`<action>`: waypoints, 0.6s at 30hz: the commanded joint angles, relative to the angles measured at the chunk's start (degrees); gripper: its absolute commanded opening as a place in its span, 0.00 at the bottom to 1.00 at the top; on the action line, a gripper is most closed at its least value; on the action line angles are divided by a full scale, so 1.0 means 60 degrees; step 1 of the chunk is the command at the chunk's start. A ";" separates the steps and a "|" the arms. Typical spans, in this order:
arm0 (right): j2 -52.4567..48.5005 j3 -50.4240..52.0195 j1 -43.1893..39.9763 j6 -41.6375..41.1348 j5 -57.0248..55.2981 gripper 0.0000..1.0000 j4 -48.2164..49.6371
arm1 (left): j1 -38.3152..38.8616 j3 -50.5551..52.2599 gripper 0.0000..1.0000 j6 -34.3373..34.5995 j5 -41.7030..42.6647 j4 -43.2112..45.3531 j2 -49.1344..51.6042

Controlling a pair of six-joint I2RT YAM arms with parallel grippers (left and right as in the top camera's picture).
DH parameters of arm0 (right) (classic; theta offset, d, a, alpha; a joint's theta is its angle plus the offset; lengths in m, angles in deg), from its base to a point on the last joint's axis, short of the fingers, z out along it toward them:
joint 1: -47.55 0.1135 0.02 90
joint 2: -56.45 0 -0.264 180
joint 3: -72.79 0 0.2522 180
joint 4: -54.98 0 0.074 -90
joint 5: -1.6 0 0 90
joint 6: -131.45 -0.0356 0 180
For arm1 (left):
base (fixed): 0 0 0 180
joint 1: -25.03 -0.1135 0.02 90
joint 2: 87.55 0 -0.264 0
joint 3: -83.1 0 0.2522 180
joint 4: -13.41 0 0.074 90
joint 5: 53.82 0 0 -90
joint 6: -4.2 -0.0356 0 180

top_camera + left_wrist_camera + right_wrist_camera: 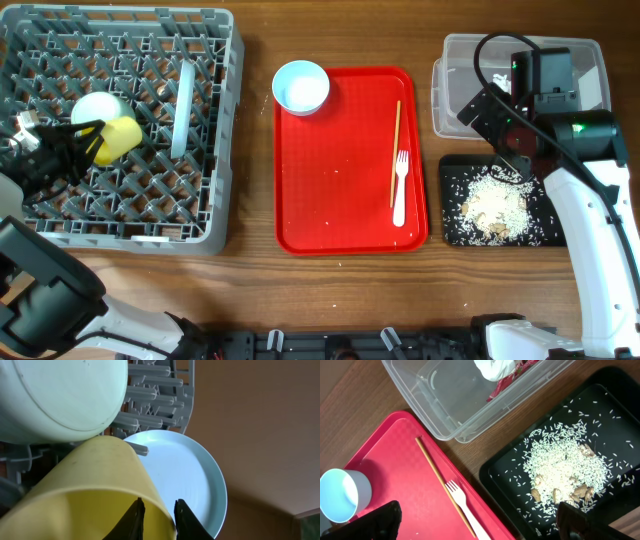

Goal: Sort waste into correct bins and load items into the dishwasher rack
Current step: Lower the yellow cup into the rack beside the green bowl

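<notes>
Two left gripper [159, 502] fingers are sitting narrowly either side of the yellow cup [90, 485] rim inside the rack [150, 238]; whether they are pinching it, I cannot tell. Beyond, a plate [192, 472] is standing on edge. The right gripper [480, 522] is hanging wide open near the clear container and the rice [565, 462].

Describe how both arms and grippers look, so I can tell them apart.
The left arm and right arm both have white shell links joined by black joint housings. The right one carries a looping black cable and small green lights. The left gripper has slim, tapered black fingers; the right gripper shows only dark, blocky finger ends at the frame's bottom corners.
</notes>
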 commanded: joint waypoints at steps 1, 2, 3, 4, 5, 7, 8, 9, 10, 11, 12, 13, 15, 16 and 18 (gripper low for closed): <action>-0.0018 -0.0058 -0.0011 0.0055 -0.0160 1.00 -0.0004 | -0.0331 0.0080 0.38 -0.0149 0.0153 -0.0270 0.0131; -0.0018 -0.0058 -0.0011 0.0051 -0.0160 1.00 -0.0004 | -0.0419 0.0080 0.27 -0.0149 0.0153 -0.0379 0.0131; -0.0018 -0.0058 -0.0011 0.0051 -0.0160 1.00 -0.0004 | -0.0546 0.0080 0.24 -0.0153 0.0149 -0.0525 0.0131; -0.0018 -0.0058 -0.0011 0.0051 -0.0160 0.99 -0.0004 | -0.0656 0.0080 0.23 -0.0153 0.0084 -0.0623 0.0131; -0.0018 -0.0058 -0.0011 0.0051 -0.0160 1.00 -0.0004 | -0.0790 0.0080 0.24 -0.0149 -0.0153 -0.0805 0.0127; -0.0018 -0.0058 -0.0011 0.0051 -0.0160 1.00 -0.0004 | -0.1064 0.0080 0.25 -0.0149 -0.0823 -0.1137 0.0120; -0.0018 -0.0058 -0.0011 0.0051 -0.0160 1.00 -0.0004 | -0.1173 0.0080 0.24 -0.0153 -0.1249 -0.1268 0.0120; -0.0018 -0.0058 -0.0011 0.0051 -0.0160 1.00 -0.0004 | -0.1311 0.0080 0.23 -0.0153 -0.1851 -0.1435 0.0120; -0.0018 -0.0058 -0.0011 0.0051 -0.0160 1.00 -0.0004 | -0.1439 0.0080 0.22 -0.0153 -0.2299 -0.1585 0.0120; -0.0018 -0.0058 -0.0011 0.0051 -0.0160 1.00 -0.0004 | -0.1534 0.0080 0.21 -0.0157 -0.2437 -0.1632 0.0120; -0.0018 -0.0058 -0.0011 0.0055 -0.0160 1.00 -0.0004 | -0.1636 0.0080 0.20 -0.0149 -0.2422 -0.1665 0.0120; -0.0018 -0.0058 -0.0011 0.0055 -0.0160 1.00 -0.0004 | -0.1774 0.0076 0.18 -0.0142 -0.2379 -0.1738 0.0095; -0.0018 -0.0058 -0.0011 0.0051 -0.0160 1.00 -0.0004 | -0.2000 0.0076 0.17 -0.0142 -0.2350 -0.1800 -0.0025; -0.0018 -0.0058 -0.0011 0.0051 -0.0160 1.00 -0.0004 | -0.2087 0.0076 0.17 -0.0138 -0.2350 -0.1800 -0.0106; -0.0018 -0.0058 -0.0011 0.0055 -0.0160 1.00 -0.0004 | -0.2218 0.0076 0.16 -0.0102 -0.2291 -0.1803 -0.0324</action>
